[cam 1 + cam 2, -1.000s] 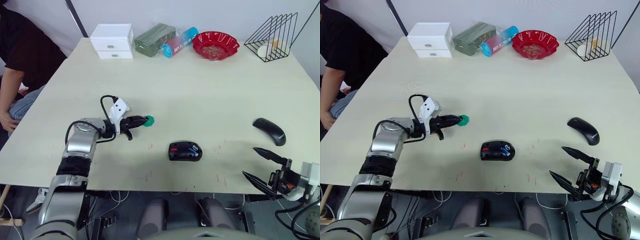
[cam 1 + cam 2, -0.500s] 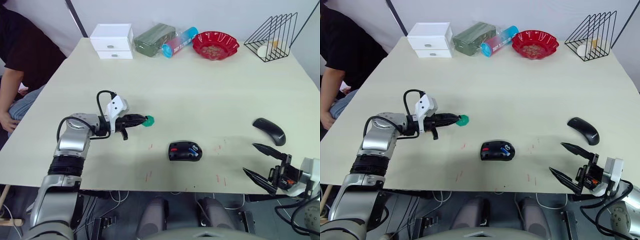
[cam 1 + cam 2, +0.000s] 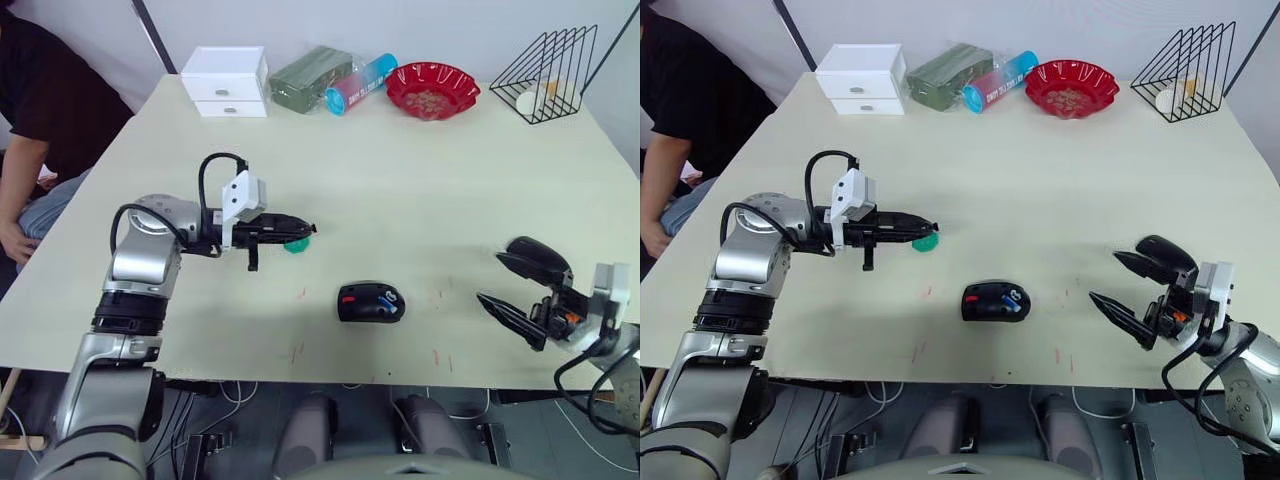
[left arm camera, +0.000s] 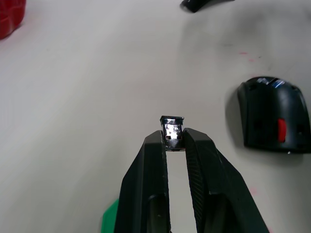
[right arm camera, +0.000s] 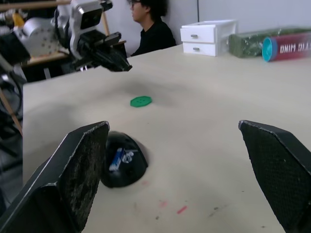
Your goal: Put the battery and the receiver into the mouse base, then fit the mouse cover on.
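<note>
At the centre left of the left eye view, the left gripper (image 3: 308, 229) hangs over the desk (image 3: 400, 170), its fingers (image 4: 156, 160) pinched on the receiver (image 4: 173, 133), just above a green disc (image 3: 296, 244). Lower centre, the mouse base (image 3: 371, 301) lies on the desk with the battery (image 5: 117, 158) apparently seated inside, though it is too small to be sure. At the lower right, the right gripper (image 3: 508, 288) has its fingers spread wide, the upper one overlapping the mouse cover (image 3: 541, 258); whether they touch is unclear.
</note>
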Robot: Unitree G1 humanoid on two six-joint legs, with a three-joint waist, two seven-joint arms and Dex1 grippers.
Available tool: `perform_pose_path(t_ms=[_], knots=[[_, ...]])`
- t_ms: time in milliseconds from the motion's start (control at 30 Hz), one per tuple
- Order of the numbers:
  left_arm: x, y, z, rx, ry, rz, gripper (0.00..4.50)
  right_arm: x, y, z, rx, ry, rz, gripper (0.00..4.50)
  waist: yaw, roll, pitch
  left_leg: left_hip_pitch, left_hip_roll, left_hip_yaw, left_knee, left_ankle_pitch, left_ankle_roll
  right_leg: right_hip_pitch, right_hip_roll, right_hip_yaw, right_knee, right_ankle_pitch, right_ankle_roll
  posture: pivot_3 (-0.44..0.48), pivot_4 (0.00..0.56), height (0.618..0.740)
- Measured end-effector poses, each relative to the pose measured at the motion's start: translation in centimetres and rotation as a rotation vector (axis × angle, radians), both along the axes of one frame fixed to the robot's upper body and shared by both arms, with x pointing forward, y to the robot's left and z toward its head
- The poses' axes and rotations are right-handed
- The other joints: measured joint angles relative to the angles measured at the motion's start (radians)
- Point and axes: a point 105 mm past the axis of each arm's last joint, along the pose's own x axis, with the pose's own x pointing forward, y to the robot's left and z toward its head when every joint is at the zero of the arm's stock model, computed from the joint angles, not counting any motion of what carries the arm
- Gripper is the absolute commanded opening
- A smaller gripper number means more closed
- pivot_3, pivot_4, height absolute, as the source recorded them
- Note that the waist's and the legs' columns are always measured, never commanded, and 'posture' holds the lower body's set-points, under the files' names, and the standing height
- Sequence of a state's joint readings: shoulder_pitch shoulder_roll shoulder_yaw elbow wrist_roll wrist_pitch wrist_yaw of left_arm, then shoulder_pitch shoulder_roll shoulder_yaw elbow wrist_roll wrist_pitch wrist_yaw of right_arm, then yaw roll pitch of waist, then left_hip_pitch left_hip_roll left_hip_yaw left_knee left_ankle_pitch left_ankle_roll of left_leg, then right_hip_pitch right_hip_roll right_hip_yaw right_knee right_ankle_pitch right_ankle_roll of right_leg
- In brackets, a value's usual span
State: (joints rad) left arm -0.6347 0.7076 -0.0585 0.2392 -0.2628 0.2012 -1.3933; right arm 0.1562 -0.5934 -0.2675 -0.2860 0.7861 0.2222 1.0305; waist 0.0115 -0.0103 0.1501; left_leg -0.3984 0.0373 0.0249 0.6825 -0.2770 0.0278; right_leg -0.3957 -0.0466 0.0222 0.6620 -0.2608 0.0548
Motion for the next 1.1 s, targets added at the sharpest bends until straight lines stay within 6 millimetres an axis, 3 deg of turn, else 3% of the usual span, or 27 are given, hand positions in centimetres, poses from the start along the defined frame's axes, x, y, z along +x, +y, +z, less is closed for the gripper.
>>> perform_pose_path(t_ms=[167,467,733,933,1100], knots=[[-0.4,-2.2,0.6,0.0,-0.015,-0.103,0.02,1.4,3.4,2.4,-0.019,0.099,0.028,4.5,-0.003,-0.001,0.0,0.0,0.0,0.0,0.001,0.0,0.0,0.0,0.0,0.0,0.0,0.0,0.0,0.0,0.15,0.74],[-1.3,-4.5,0.7,0.007,-0.026,-0.222,0.02,2.9,6.4,4.3,-0.016,0.324,0.089,4.5,-0.001,-0.003,0.002,-0.002,0.0,-0.002,0.001,0.0,0.0,-0.001,0.0,-0.001,0.0,0.0,0.0,0.0,0.15,0.74],[-1.6,-5.6,1.0,0.007,-0.047,-0.269,0.02,3.4,8.0,4.4,0.042,0.563,0.146,4.5,-0.001,-0.004,0.003,-0.003,0.0,-0.001,0.002,0.0,0.0,-0.001,0.0,-0.001,0.0,0.0,0.0,0.0,0.15,0.74],[-2.1,-6.9,1.2,0.01,-0.057,-0.322,0.02,3.2,9.3,3.4,0.04,0.753,0.195,4.5,-0.002,-0.004,0.003,-0.006,0.0,-0.002,0.001,0.0,0.0,-0.003,0.0,-0.002,-0.001,0.0,0.0,0.0,0.15,0.74],[-2.4,-7.1,1.2,0.012,-0.05,-0.344,0.02,3.2,10.3,3.5,0.067,0.833,0.212,4.5,-0.007,-0.004,0.003,-0.017,0.0,-0.003,0.005,0.0,0.0,-0.014,0.0,-0.003,0.002,0.001,0.0,0.0,0.15,0.74]])
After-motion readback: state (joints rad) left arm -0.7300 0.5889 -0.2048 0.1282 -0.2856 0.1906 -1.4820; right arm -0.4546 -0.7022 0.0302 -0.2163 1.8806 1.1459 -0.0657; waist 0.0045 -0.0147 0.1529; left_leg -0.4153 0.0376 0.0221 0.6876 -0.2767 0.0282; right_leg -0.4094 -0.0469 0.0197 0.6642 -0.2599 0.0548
